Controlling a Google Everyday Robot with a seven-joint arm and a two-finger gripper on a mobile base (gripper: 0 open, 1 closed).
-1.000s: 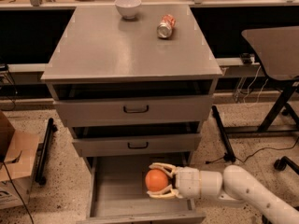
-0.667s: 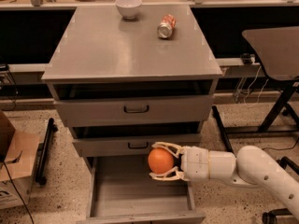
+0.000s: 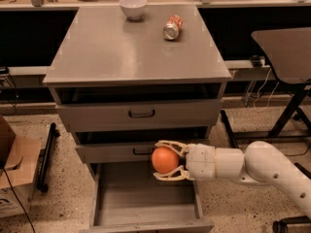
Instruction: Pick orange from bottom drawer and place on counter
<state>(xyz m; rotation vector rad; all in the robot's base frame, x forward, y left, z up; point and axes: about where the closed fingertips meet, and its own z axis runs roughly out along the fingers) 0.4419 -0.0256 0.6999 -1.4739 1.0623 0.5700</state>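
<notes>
The orange point(image 3: 164, 159) is held in my gripper point(image 3: 160, 160), whose pale fingers point(image 3: 170, 145) close around it above and below. It hangs in the air above the open bottom drawer point(image 3: 104, 203), in front of the middle drawer's face. My white arm point(image 3: 252, 166) reaches in from the right. The bottom drawer is pulled out and its tray shows nothing inside. The grey counter point(image 3: 112, 52) lies well above the orange.
A white bowl point(image 3: 133, 7) and a crushed red-and-white soda can point(image 3: 173, 27) sit at the back of the counter. A dark side table point(image 3: 284, 52) stands at the right. A cardboard box point(image 3: 12, 174) sits on the floor at the left.
My gripper has lifted the orange out of the bottom drawer, up to the level of the middle drawer's front.
</notes>
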